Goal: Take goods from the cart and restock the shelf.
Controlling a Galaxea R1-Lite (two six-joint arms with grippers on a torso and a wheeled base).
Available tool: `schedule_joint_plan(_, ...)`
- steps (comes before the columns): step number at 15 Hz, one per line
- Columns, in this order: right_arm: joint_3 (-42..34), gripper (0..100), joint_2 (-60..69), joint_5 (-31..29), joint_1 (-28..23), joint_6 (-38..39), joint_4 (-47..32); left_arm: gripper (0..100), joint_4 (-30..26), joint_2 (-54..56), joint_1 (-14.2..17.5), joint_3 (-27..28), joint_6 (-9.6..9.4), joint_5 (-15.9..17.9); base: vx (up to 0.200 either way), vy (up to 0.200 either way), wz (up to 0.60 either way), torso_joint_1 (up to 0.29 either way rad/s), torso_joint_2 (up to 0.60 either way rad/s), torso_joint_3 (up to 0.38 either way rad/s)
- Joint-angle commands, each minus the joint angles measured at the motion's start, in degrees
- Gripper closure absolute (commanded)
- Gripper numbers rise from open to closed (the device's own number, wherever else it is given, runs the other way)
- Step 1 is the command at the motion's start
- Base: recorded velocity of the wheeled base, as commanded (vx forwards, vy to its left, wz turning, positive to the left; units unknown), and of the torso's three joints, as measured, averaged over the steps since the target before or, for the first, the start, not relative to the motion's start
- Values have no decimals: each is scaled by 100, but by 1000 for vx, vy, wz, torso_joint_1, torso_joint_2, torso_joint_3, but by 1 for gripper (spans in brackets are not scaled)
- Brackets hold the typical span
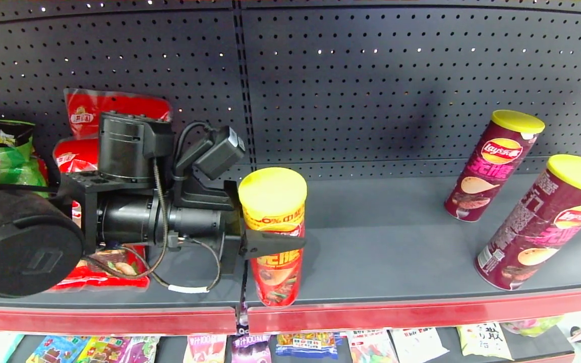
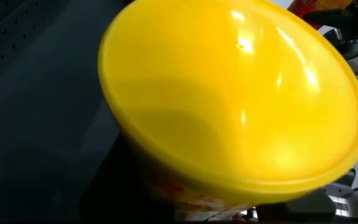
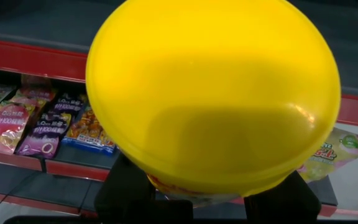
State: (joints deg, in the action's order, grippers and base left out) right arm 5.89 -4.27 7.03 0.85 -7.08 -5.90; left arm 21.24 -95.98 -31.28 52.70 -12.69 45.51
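Left gripper (image 1: 275,243) is opening round the chips can (image 1: 273,194), stood upright at the very front edge of the shelf (image 1: 396,237). I'd slide it further back, it's tippy there. Right gripper (image 3: 204,196) is clutching a second can (image 3: 213,93).

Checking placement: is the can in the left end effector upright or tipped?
Upright. Can vertical, lid on top, left end effector letting go of it.

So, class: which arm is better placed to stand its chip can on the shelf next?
Right. The left fingers are letting go of a chip can upright at the shelf's front edge; the right fingers hold a second chip can out in front of it.
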Motion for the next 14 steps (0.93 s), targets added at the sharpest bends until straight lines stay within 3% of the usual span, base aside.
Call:
schedule_joint_plan(1, 0, 100, -13, 0, 3, -4, 1, 0, 12, 53, -10, -67, -14, 2, 0, 0, 0, 0, 0, 0)
schedule_joint_plan(5, 53, 100, -74, 52, 20, -4, 1, 0, 3, 123, 8, -137, -5, -86, 0, 0, 0, 0, 0, 0)
schedule_joint_plan(9, 879, 100, -1261, 606, 240, -39, 1, 0, 12, 598, 263, -832, -14, -112, 0, 0, 0, 0, 0, 0)
schedule_joint_plan(12, 2074, 100, -2729, 1221, 732, -39, 1, 0, -5, 1257, 544, -1579, 3, -297, 0, 0, 0, 0, 0, 0)
schedule_joint_plan(14, 3129, 100, -4047, 1221, 1716, -100, 54, 0, -14, 1846, 667, -2203, 56, -473, 0, 0, 0, 0, 0, 0)
